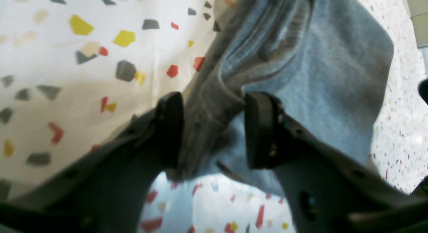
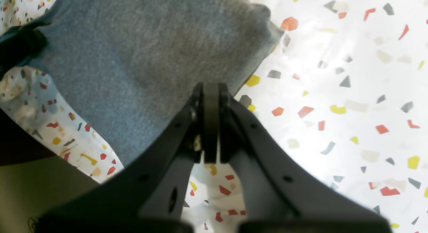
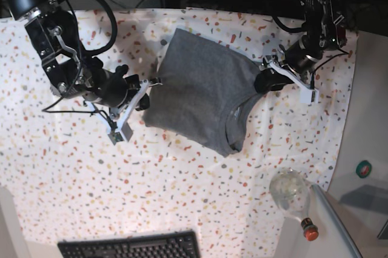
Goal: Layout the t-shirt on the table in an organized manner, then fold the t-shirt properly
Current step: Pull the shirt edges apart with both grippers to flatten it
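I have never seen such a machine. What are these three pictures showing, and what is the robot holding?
A robot with two arms works at a table covered by a speckled cloth. The base picture looks down from above; the other two come from cameras on the wrists. A grey t-shirt lies partly folded in the middle. The left gripper, on the right side of the overhead picture, has a bunch of the shirt's fabric between its half-open jaws. The right gripper is shut at the shirt's opposite edge; whether it pinches cloth is unclear. Near the edges are a black keyboard and a clear bottle.
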